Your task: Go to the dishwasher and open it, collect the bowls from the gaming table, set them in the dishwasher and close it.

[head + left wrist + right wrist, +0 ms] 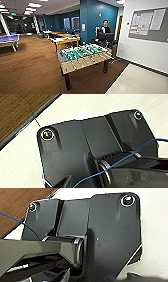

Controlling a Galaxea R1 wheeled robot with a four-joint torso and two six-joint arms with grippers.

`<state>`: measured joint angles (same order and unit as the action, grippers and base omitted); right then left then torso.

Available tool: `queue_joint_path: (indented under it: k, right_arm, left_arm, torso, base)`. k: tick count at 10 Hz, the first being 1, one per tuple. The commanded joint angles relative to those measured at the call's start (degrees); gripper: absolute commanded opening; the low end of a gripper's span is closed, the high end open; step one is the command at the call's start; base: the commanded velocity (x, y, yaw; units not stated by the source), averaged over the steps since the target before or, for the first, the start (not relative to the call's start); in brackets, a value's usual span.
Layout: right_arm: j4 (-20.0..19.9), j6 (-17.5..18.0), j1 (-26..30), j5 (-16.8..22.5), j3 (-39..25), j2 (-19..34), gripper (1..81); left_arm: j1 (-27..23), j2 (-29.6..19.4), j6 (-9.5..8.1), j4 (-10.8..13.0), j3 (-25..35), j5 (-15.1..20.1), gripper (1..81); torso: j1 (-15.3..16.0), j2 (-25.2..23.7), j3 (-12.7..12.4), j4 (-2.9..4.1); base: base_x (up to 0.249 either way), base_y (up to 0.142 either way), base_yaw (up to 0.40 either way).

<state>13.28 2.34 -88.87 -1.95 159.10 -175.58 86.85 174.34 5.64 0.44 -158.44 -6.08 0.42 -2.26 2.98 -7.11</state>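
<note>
- Two tables stand ahead of the robot in the head view: a pale wood foosball table (83, 56) with a green pitch in the foreground, and the gaming table (65, 40) behind it.
- Gaming table: yellow rim, wooden legs, light top with coloured markings. It stands on the wood floor (32, 67), to the left of a teal pillar (96, 17).
- Bowls: the gaming table top is too small and blurred to tell whether any bowl lies on it.
- Left jaws: state cannot be told. The left wrist view shows the robot's dark plate (82, 144) with a thin blue cable (120, 162) running across it.
- Right jaws: state cannot be told. The right wrist view shows the robot's dark plate (112, 233) and the jointed bar (50, 250) beside it.
- Position of both wrists: each hangs over the pale floor (82, 106), near the dark strip where that floor meets the wood floor.
- Relation of jaws to task item: the gaming table is well apart from both arms, with the foosball table between the robot and it.
- Surroundings: a person (105, 27) stands behind dark monitors (106, 37) just beyond the foosball table's far end.
- Right wall: a grey notice board (148, 23) with pinned sheets hangs on the white wall.
- Far left: a blue table-tennis table (8, 38) stands on the wood floor, well apart from the gaming table.
</note>
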Motion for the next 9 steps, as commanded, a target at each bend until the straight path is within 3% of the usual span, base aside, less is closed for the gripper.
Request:
queue_joint_path:
  k: [1,9]
  right_arm:
    - [-0.3,-0.2,2.7,2.8,-0.3,-0.4,81.1]
    - [-0.3,-0.2,2.2,2.8,-0.4,-0.8,81.1]
  left_arm:
    - [-2.4,0.0,0.07,0.4,-0.1,2.7,81.1]
    - [-2.1,0.0,0.77,0.4,-0.2,2.8,81.1]
  torso:
    - [0.0,0.0,0.0,0.0]
    - [0.0,0.0,0.0,0.0]
  base:
    - [0.0,0.0,0.323]
    - [0.0,0.0,0.323]
